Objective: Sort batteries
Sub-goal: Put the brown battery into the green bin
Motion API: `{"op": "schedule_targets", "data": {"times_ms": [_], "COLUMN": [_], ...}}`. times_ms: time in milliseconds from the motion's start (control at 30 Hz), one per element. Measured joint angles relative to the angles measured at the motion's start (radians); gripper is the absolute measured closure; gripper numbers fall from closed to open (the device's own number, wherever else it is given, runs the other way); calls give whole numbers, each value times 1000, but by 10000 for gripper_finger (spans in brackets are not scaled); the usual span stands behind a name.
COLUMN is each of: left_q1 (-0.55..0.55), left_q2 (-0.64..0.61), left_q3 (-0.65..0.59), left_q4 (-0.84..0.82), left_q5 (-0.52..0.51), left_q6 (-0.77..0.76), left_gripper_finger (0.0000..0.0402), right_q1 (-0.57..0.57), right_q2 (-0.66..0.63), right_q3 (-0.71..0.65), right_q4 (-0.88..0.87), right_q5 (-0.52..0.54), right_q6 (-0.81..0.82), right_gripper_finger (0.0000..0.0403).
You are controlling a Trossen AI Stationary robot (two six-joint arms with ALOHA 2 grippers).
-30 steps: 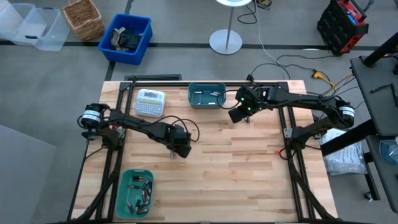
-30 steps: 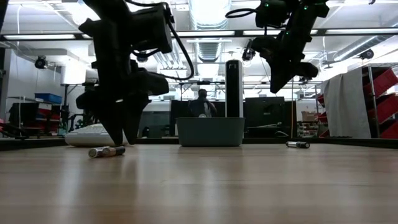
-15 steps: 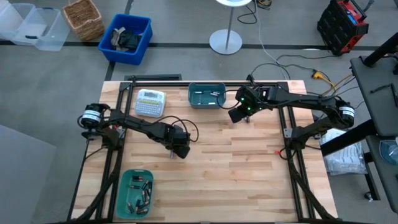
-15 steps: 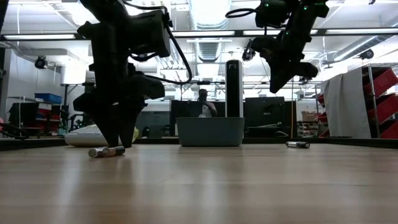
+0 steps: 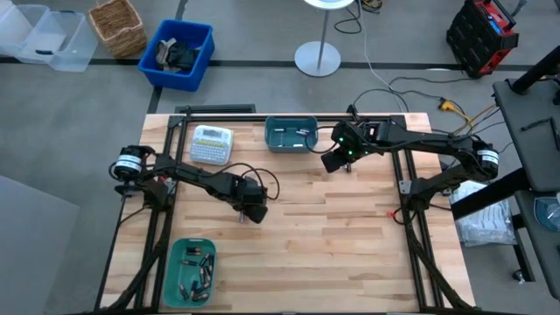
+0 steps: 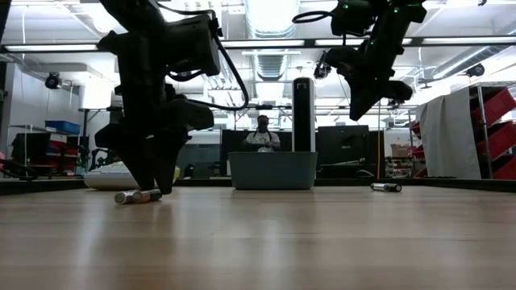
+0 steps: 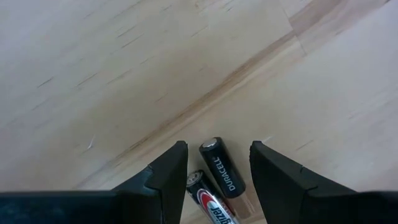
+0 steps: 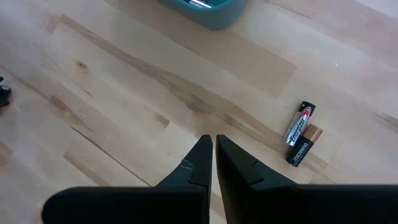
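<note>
Left gripper [image 7: 214, 163] is down low over the middle of the counter [image 5: 350, 236], fingers partly open, straddling two batteries [image 7: 221, 168] lying side by side on the wood, not clamped on either. Right gripper [image 8: 213, 152] hangs high near the far teal bin [image 5: 290, 134], fingers pressed together, holding nothing. Just below it, another pair of batteries [image 8: 300, 132] lies touching on the counter. At the near left corner, a second teal bin [image 5: 186, 272] holds a pile of batteries. A white label-maker [image 5: 212, 144] sits far left.
</note>
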Motion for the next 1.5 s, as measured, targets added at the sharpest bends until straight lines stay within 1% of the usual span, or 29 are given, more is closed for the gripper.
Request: {"op": "schedule_targets", "data": {"times_ms": [200, 367, 600, 1033, 1300, 1500], "left_q1": [0, 0, 3, 12, 21, 24], "left_q2": [0, 0, 0, 0, 0, 0], "left_q3": [-11, -34, -35, -35, -36, -39], "left_q4": [16, 53, 55, 60, 59, 61], "left_q5": [3, 27, 30, 26, 26, 30], "left_q6": [-1, -18, -14, 33, 38, 38], "left_gripper_finger": [248, 248, 248, 250, 285, 301], "right_q1": [0, 0, 0, 0, 0, 0], "right_q2": [0, 0, 0, 0, 0, 0], "right_q3": [0, 0, 0, 0, 0, 0], "right_q4": [0, 1, 2, 2, 2, 3], "right_q5": [0, 0, 0, 0, 0, 0], "right_q6": [-2, -3, -3, -2, -2, -2], "right_gripper_finger": [390, 390, 390, 390, 390, 390]}}
